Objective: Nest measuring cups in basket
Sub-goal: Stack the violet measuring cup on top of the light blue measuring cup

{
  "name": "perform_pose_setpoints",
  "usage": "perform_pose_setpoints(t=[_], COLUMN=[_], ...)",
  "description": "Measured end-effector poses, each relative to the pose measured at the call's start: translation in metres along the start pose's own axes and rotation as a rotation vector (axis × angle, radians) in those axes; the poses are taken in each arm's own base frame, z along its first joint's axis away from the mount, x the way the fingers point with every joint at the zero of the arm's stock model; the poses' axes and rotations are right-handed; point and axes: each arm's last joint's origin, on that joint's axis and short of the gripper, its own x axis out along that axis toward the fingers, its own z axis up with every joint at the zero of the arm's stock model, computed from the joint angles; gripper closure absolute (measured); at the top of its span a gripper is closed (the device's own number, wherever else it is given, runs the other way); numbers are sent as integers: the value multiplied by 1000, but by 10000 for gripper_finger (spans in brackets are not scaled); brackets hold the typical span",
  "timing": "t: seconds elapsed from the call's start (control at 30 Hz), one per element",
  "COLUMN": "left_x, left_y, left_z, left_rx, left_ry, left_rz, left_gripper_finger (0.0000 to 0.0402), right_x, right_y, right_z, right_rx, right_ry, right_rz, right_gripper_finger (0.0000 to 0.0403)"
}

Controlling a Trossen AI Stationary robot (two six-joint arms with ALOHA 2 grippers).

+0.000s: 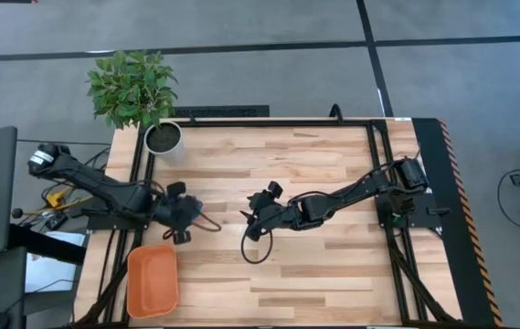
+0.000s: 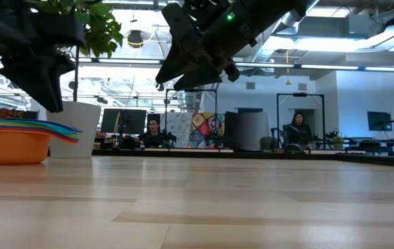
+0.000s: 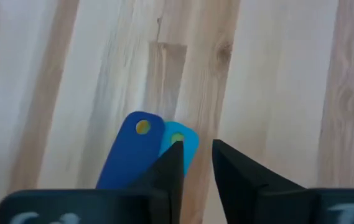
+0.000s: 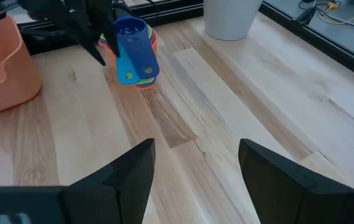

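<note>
The left gripper [image 4: 93, 37] hangs just above the nested measuring cups [image 4: 133, 53], fingers close together beside the handles; whether it clamps one, I cannot tell. The stack sits on the wooden surface [image 1: 314, 174] near the orange basket [image 1: 153, 280], not inside it. Nesting looks done; moving the stack into the basket remains. The right gripper [image 1: 258, 212] waits mid-surface, fingers apart, empty.
</note>
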Motion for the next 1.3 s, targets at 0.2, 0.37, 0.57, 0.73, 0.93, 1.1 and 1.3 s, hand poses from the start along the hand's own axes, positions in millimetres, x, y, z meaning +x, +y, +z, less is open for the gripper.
perform_pose_setpoints(t=[0.2,0.37,0.57,0.73,0.93,1.1,1.3], left_x=[-5,8,24,27,27,27,11], left_y=[-14,-20,-25,-24,-20,-18,-16], left_z=[-6,-12,-16,-16,-14,-12,12], left_rx=[131,225,254,258,243,234,261], left_ry=[-5,49,87,68,18,17,-51], left_rz=[-50,-74,-19,59,176,188,303], left_gripper_finger=[362,397,400,400,401,401,401], right_x=[0,0,0,0,0,0,1], right_y=[0,0,0,0,0,0,-2], right_z=[0,0,0,0,0,0,1], right_rx=[1,1,1,1,1,1,4], right_ry=[0,0,0,0,0,0,0], right_rz=[0,0,1,1,1,0,-5], right_gripper_finger=[148,148,148,148,148,148,148])
